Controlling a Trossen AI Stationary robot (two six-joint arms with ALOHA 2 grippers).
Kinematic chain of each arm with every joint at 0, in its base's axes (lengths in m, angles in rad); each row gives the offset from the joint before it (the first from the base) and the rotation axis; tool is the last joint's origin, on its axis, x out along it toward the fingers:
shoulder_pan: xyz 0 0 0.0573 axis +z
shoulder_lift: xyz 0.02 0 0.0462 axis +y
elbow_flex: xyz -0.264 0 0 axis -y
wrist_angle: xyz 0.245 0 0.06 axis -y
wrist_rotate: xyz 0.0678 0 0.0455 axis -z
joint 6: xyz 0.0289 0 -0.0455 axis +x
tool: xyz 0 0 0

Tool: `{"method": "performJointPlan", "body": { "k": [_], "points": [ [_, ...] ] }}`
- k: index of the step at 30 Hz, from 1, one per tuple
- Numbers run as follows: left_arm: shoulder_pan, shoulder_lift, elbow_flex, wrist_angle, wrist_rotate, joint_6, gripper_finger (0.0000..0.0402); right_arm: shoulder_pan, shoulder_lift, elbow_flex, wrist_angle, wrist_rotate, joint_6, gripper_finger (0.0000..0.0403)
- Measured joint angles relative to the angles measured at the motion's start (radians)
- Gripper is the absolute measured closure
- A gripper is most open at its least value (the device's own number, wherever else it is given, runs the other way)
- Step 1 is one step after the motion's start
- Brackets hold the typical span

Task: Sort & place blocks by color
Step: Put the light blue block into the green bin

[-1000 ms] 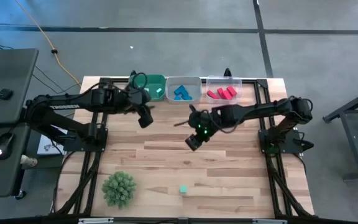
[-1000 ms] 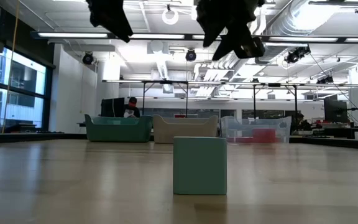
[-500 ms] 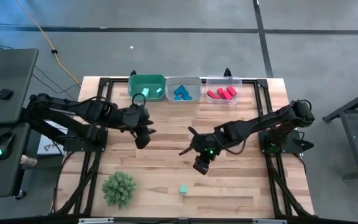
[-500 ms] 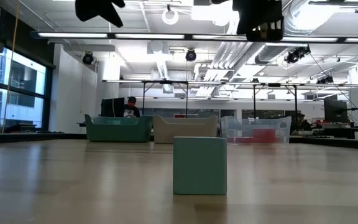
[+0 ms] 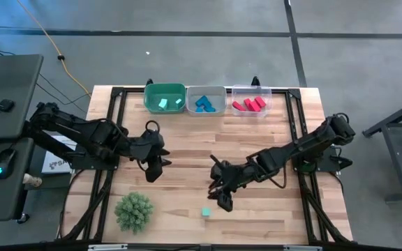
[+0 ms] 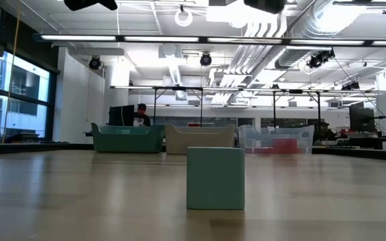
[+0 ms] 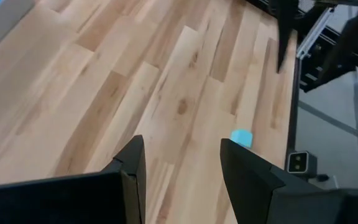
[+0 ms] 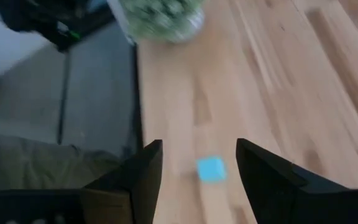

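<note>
the teal block (image 5: 206,212) sits alone on the counter (image 5: 271,223) near its front edge, just ahead of the right end effector (image 5: 223,202), fingers spread and empty. the left end effector (image 5: 152,171), also spread, hangs farther off.

table (image 5: 187,164): light wood planks
12 o'clock edge: green bin (image 5: 165,97), grey bin (image 5: 206,100), clear bin (image 5: 250,102)
6 o'clock: teal block (image 5: 206,212)
7 o'clock: plant ball (image 5: 134,211)

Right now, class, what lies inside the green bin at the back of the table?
The high view shows two light teal blocks inside the green bin. In the low view its wall hides them, so nothing inside can be seen from there.
</note>
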Motion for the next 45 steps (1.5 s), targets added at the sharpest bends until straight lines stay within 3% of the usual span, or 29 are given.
{"method": "performJointPlan", "body": {
  "k": [9, 13, 21, 33, 45],
  "points": [
    [-0.011, 0.000, 0.000, 0.000, -0.003, -0.025, 0.0273, 0.024, 0.000, 0.000, 0.186, -0.005, -0.046, 0.0208],
    [-0.011, 0.000, 0.000, 0.000, -0.003, -0.024, 0.0273, 0.036, 0.000, 0.047, 0.188, 0.001, -0.063, 0.0208],
    [-0.011, 0.000, 0.000, 0.000, -0.003, -0.022, 0.0273, 0.057, 0.007, 0.174, -0.040, 0.124, -0.160, 0.0208],
    [-0.011, 0.001, 0.000, -0.002, -0.003, -0.021, 0.0273, 0.079, 0.151, 0.176, -0.121, 0.072, -0.179, 0.0208],
    [-0.011, 0.001, 0.000, -0.004, -0.003, -0.021, 0.0273, 0.112, 0.295, 0.176, -0.125, 0.087, -0.174, 0.0208]
  ]
}}
